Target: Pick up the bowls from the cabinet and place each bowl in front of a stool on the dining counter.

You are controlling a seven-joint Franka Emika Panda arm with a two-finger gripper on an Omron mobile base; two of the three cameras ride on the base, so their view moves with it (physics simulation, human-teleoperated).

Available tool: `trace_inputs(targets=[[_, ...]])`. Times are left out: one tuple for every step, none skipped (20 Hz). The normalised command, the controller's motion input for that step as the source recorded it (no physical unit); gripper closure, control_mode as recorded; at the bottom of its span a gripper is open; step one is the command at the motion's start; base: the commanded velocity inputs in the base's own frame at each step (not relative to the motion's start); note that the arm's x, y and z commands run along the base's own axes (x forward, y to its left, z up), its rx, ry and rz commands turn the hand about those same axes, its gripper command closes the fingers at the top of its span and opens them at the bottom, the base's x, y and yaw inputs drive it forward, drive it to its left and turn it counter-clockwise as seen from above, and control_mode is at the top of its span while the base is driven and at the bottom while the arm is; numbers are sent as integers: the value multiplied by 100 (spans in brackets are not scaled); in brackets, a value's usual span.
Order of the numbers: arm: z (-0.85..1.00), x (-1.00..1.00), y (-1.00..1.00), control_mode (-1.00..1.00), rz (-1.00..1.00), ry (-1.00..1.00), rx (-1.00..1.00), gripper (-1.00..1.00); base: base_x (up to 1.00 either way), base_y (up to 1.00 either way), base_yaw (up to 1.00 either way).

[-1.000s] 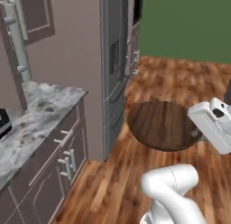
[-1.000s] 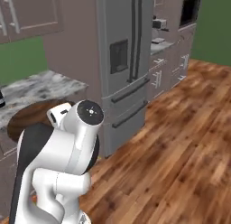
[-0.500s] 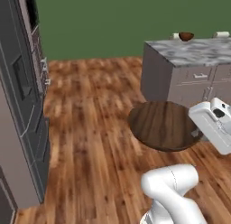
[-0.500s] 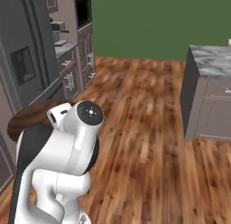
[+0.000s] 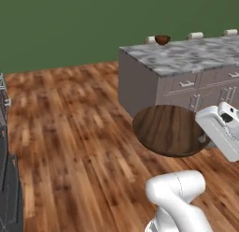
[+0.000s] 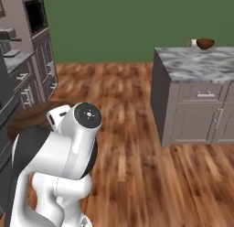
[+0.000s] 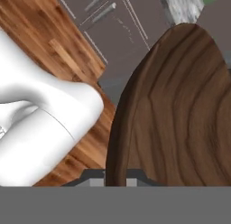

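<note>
Closest in, the wide shallow bowl spreads across the hand view — dark reddish-brown wood with long streaks of grain, its rim running down to the bottom edge where the gripper's jaws are pinched nearly shut on it. In the left base view the same bowl hangs as a flat brown disc above the wooden floor, just beside the white hand at the right edge; in the right base view only its brown edge pokes out from behind the arm's white body. Beyond it stands the dining counter, grey-white marble over taupe drawer fronts with small bar handles, its near corner facing the robot across open floor. On the counter's far edge sits the second bowl — smaller, deeper, the same dark wood — with the cream top of a stool just beside it. Two more stool backs show farther along. A plain green wall closes the room behind.
</note>
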Motion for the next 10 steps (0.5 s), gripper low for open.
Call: trace_inputs(targets=[[0, 0, 0, 100, 0, 0, 0, 100, 100, 0, -20], [0, 0, 0, 100, 0, 0, 0, 100, 100, 6, -20], [0, 0, 0, 100, 0, 0, 0, 100, 100, 19, -20], [0, 0, 0, 100, 0, 0, 0, 100, 100, 26, -18], [0, 0, 0, 100, 0, 0, 0, 100, 100, 27, -14], [0, 0, 0, 100, 0, 0, 0, 100, 100, 36, -7], [0, 0, 0, 100, 0, 0, 0, 100, 100, 35, -4], [0, 0, 0, 100, 0, 0, 0, 100, 100, 29, -1], [0, 0, 0, 100, 0, 0, 0, 100, 100, 22, 0], [0, 0, 0, 100, 0, 0, 0, 100, 100, 11, 0]])
